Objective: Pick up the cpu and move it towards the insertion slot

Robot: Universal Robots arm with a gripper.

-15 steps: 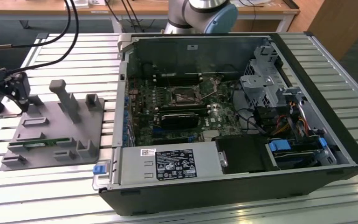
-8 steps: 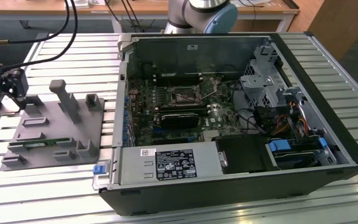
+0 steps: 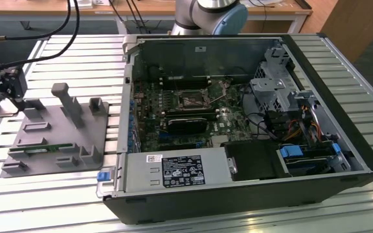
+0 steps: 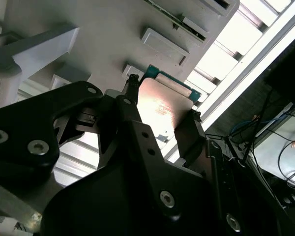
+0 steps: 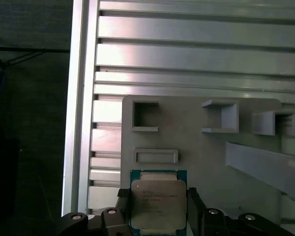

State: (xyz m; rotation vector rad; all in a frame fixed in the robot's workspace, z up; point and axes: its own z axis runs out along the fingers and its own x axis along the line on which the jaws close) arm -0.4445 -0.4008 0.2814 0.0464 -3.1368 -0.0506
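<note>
Ribbed aluminium slats make up the bench (image 3: 63, 53) I am working over, with a flat grey moulded fixture plate (image 3: 50, 133) at the left of the exterior view and an open black computer case (image 3: 238, 206) taking up the middle and right. At the far left edge of that frame the arm's black two-fingered gripper (image 3: 9, 90) sits over the plate's upper-left corner. At the lower centre of the first wrist view its jaws stand against two opposite edges of the cpu (image 5: 158, 199), a small square chip with a silvery lid and a green rim. I read that as clamped on it, and the chip hangs clear of the plate. The insertion slot (image 3: 192, 101), a dark square socket framed in silvery metal, lies at the centre of the exterior view inside the case, well apart from the gripper. I judge the pick-up to be done and the carry under way. Moving on calls for a level chip, a firm hold and clearance over the case wall.
</note>
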